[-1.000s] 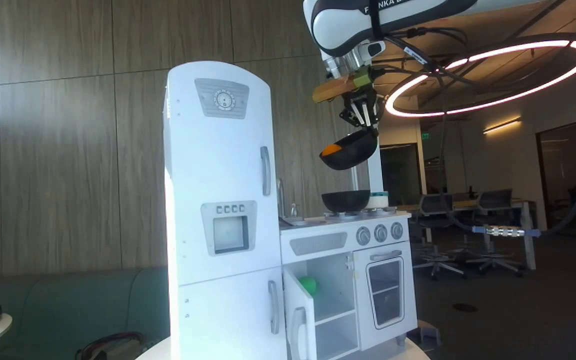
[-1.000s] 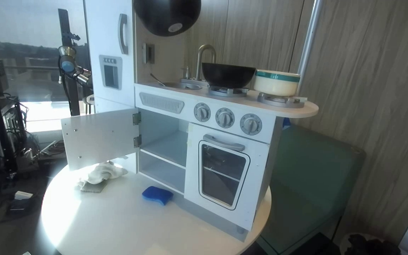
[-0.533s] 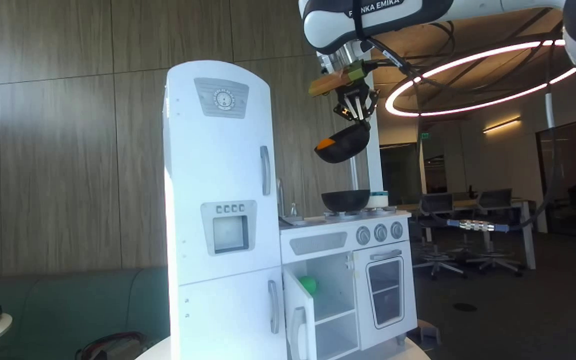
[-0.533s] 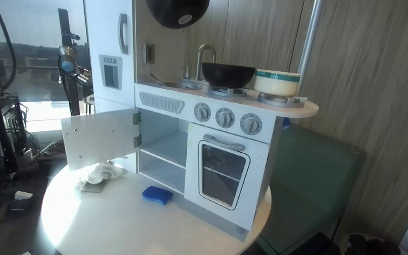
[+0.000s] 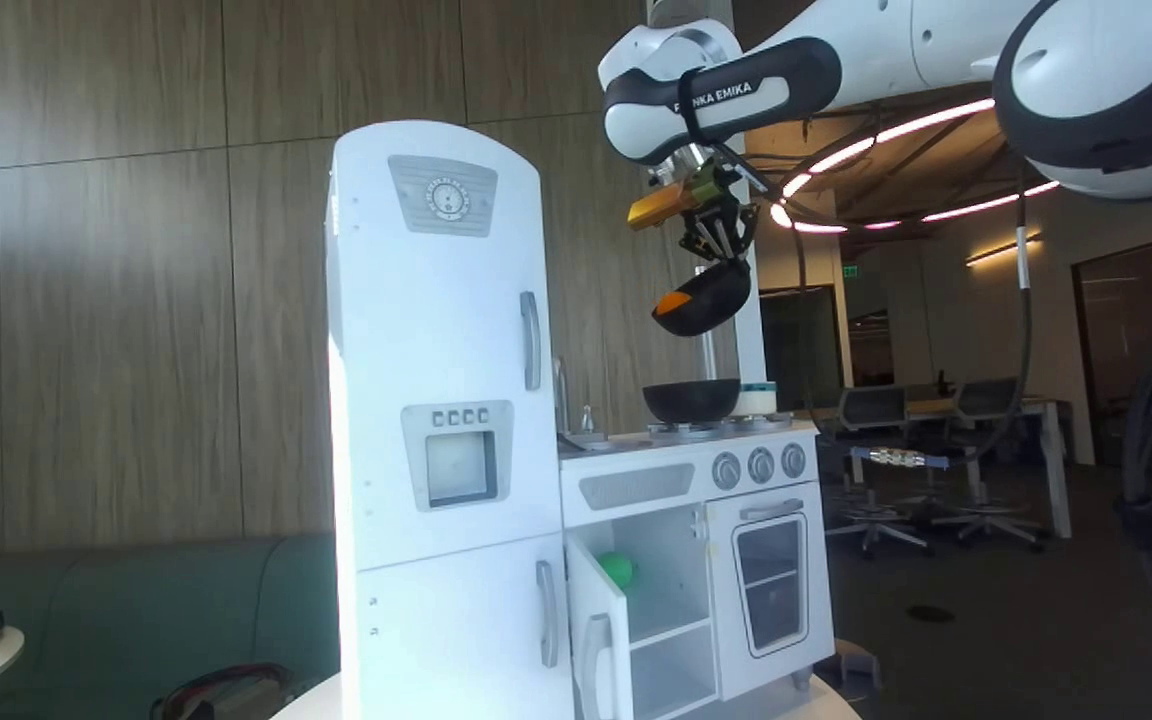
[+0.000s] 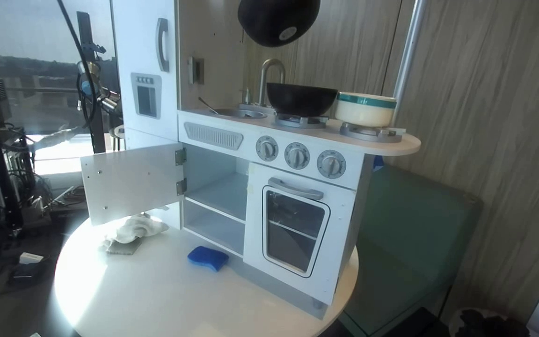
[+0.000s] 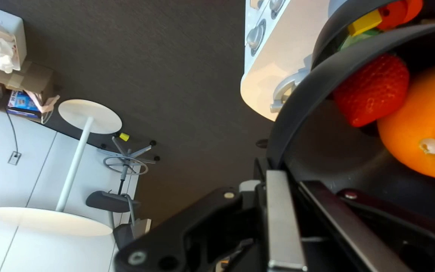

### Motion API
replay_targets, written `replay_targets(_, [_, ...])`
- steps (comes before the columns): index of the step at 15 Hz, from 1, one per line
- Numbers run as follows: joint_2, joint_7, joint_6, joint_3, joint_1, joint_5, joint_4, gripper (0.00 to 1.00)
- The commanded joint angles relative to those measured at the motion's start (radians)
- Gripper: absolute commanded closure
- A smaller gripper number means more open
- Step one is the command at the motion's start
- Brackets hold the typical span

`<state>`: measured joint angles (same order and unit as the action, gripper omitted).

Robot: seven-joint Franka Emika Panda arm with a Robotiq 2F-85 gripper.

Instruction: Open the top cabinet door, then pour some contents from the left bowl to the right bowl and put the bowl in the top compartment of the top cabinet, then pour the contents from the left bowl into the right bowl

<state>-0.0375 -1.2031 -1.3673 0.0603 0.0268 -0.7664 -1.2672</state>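
My gripper (image 5: 739, 262) is shut on the rim of a black bowl (image 5: 708, 306), which hangs tilted in the air. In the wrist view an orange (image 7: 425, 124) and a strawberry (image 7: 372, 88) lie inside it. Below, a similar black bowl (image 6: 302, 99) rests upright on a burner; red, yellow and green pieces show in it past the held bowl's rim (image 7: 296, 109). Which one is the left bowl and which the right bowl, I cannot tell. The top cabinet door (image 5: 441, 330) is closed on the tall white top cabinet (image 6: 145, 126), hiding the top compartment.
A cream pot with a teal band (image 6: 365, 110) stands right of the burner bowl. The faucet (image 6: 272, 70) rises behind the stovetop. Below, a small cupboard door (image 6: 134, 182) is swung out. A blue sponge (image 6: 207, 257) and white cloth (image 6: 136, 228) lie on the table.
The held bowl has shifted right in an exterior view, more nearly above the burner bowl. It rose slightly, then sank again. More of the orange shows over its rim, and the arm has swung around.
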Motion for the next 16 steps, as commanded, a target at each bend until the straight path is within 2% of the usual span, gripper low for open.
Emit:
replay_targets(1, [0.069, -0.018, -0.009, -0.012, 0.015, -0.077, 0.088, 0.98])
replay_targets(5, [0.094, -0.043, -0.032, -0.009, 0.009, -0.202, 0.079, 0.99])
replay_targets(8, [0.098, -0.041, -0.062, -0.005, 0.004, -0.255, 0.056, 0.99])
replay_targets(16, [0.114, 0.047, -0.200, -0.010, 0.004, -0.449, -0.006, 0.99])
